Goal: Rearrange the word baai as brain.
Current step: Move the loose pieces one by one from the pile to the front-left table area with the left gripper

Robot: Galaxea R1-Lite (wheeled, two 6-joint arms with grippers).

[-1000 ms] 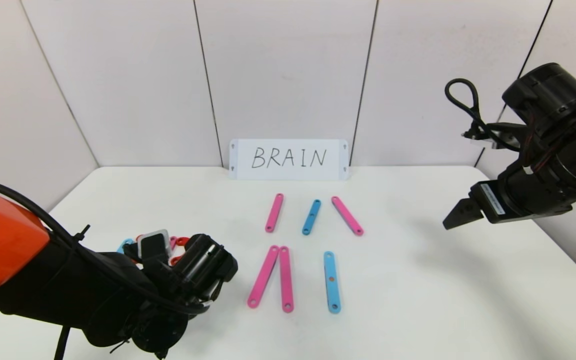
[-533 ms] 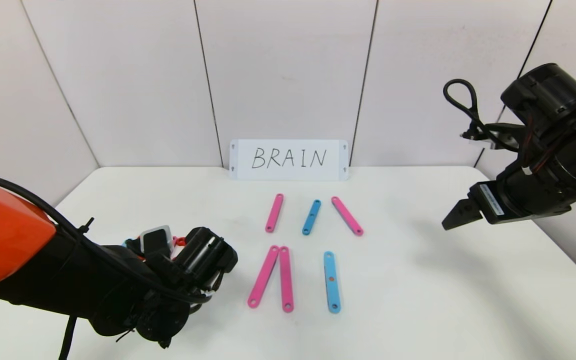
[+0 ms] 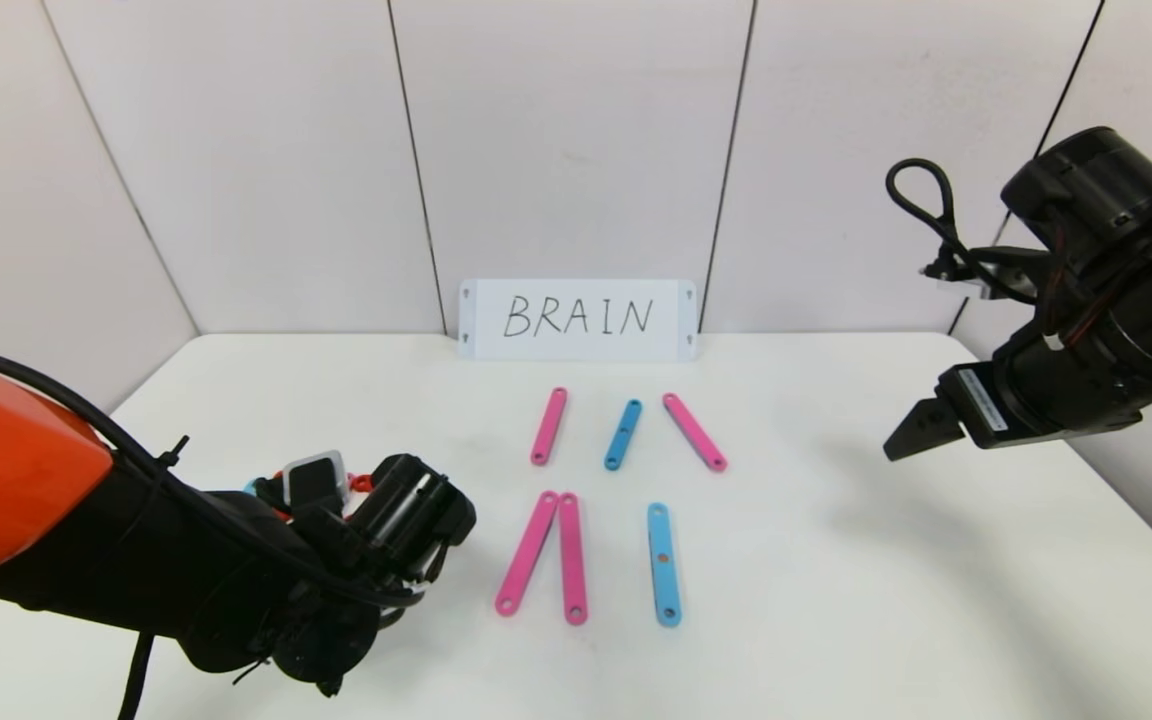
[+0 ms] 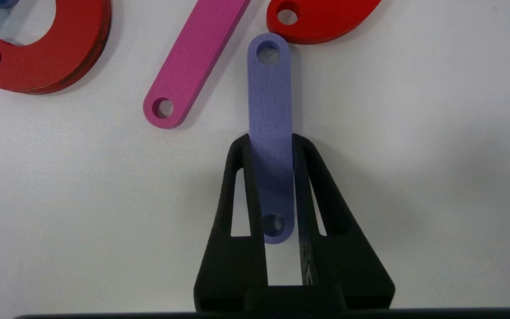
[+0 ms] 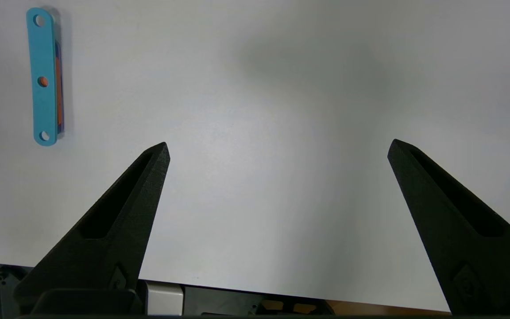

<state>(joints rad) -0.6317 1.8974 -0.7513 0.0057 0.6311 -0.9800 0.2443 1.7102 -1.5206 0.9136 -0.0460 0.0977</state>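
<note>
Strips for the word sit on the white table (image 3: pixel 836 620) in front of the white card (image 3: pixel 577 319): a pink strip (image 3: pixel 549 426), a short blue strip (image 3: pixel 623 434) and a slanted pink strip (image 3: pixel 694 431) nearest the card. Farther from it, two pink strips meet in a narrow V (image 3: pixel 544 556) beside a long blue strip (image 3: pixel 664 564). Way off to the left of the card, the left gripper (image 4: pixel 272 141) is pinched tight on a purple strip (image 4: pixel 269 106) lying flat, fingers on both long edges. Just past its tip are another pink strip (image 4: pixel 195 60) and two red curves (image 4: pixel 47 53), (image 4: pixel 321 17). The right gripper (image 5: pixel 277 148) hovers right of the card, jaws spread wide, holding nothing.
</note>
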